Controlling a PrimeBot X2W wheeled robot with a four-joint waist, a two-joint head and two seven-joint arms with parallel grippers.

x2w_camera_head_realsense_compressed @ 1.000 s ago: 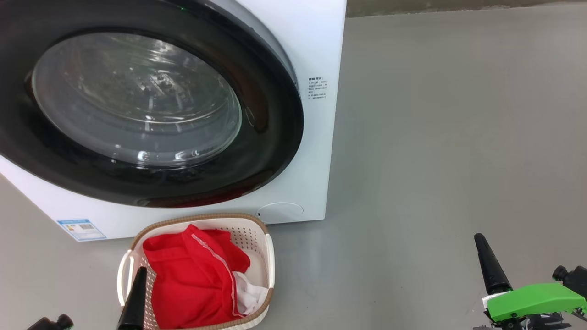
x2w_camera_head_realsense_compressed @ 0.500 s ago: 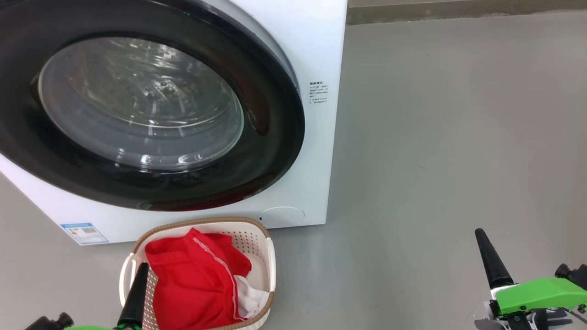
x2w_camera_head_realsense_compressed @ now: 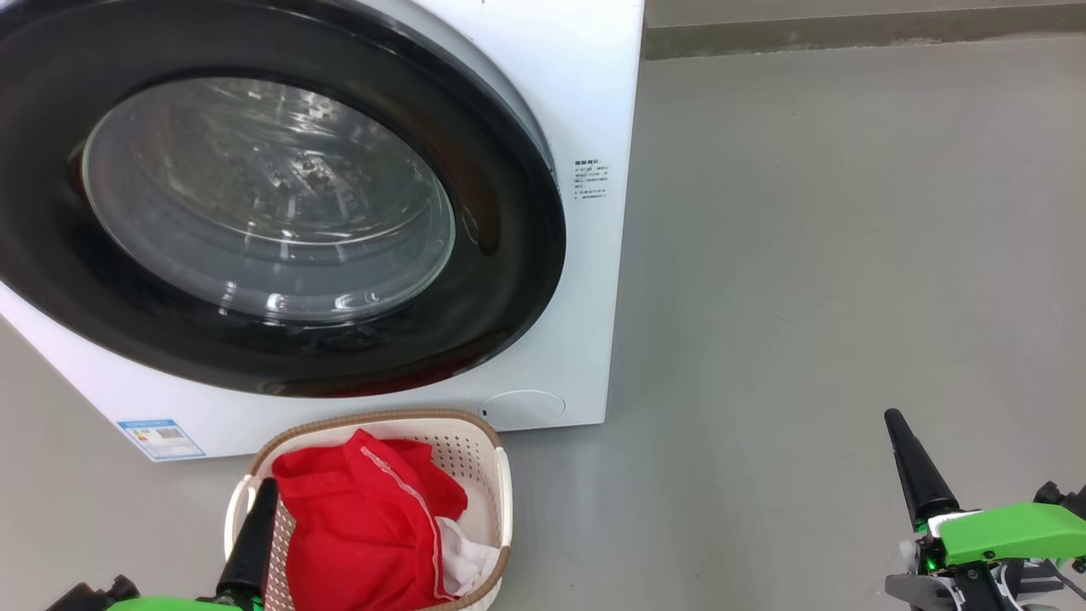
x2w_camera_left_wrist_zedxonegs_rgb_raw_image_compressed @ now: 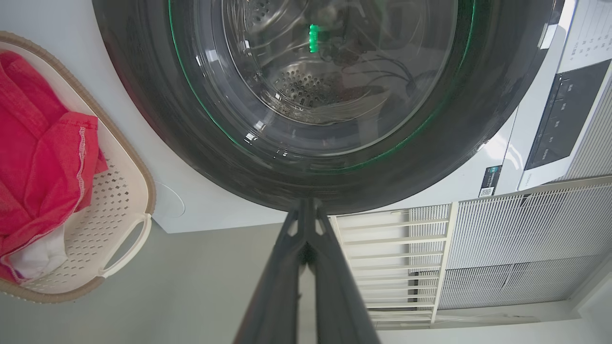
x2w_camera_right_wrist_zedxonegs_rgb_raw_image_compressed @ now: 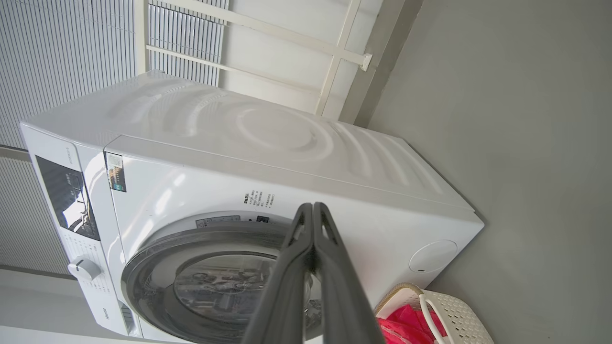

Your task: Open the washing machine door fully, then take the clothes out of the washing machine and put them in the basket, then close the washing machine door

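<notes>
In front of the closed door, the clothes lie in the basket; my left gripper and right gripper are both pinched together, empty.

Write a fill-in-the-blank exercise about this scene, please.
The big round black-rimmed glass door of the white front-loading washing machine is ____.
The cream perforated plastic basket holds soft garments coloured mainly ____.
The left gripper and the right gripper are both ____, holding nothing.
Missing words: closed; red; shut.
</notes>
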